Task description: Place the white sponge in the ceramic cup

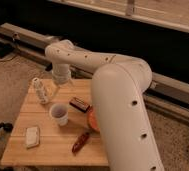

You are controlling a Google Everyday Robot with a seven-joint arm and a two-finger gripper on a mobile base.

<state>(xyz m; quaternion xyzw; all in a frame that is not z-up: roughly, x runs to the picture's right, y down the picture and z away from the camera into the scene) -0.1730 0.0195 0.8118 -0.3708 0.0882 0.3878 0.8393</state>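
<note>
The white sponge (32, 136) lies untouched near the counter's (63, 149) front edge, apart from the empty ceramic cup (59, 114); the claw (56, 91) hangs open beyond the cup, the pickup not yet begun.

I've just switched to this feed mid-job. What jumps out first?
The bulky white arm fills the right half, reaching over the wooden table, its gripper hanging with fingers open beside the white ribbed bottle at the far left. The ceramic cup stands mid-table, and the white sponge lies flat near the front left corner, untouched.
</note>
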